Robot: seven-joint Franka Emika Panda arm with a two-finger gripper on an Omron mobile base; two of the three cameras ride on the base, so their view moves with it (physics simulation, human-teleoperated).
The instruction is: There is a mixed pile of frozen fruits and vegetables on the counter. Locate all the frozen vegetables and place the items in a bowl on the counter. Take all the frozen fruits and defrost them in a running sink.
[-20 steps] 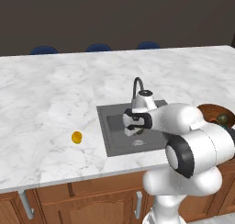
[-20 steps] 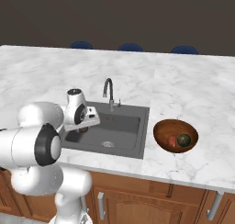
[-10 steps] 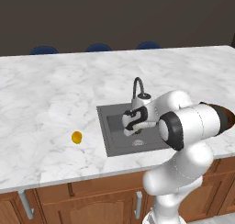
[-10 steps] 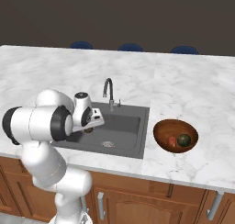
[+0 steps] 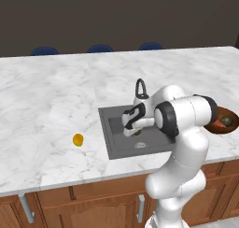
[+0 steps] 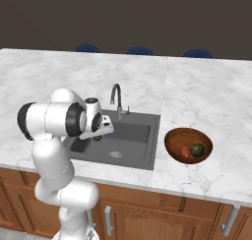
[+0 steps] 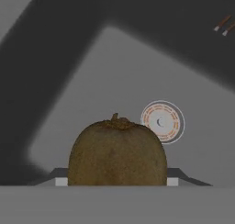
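I'm holding my gripper [image 5: 131, 129] over the sink [image 5: 116, 139], closed on a brown kiwi [image 7: 117, 153] that is sitting between the fingers, nearly narrowed to the fruit's width. In the hand view the kiwi is blocking the lower middle, with the round drain [image 7: 162, 121] showing just past it on the basin floor. In the right base view the gripper [image 6: 98, 135] is hanging above the left part of the sink [image 6: 142, 135], with the kiwi [image 6: 97, 137] peeking out below the hand; the curved dark faucet [image 6: 116, 97] is standing at the back rim. A yellow-orange ball [image 5: 78, 139] is lying alone on the white marble bench [image 5: 51, 96], well left of the sink. The wooden bowl [image 6: 173, 146] is sitting on the bench right of the sink, holding a red-orange piece [image 6: 184, 151] and a dark green ball [image 6: 198, 150] side by side.
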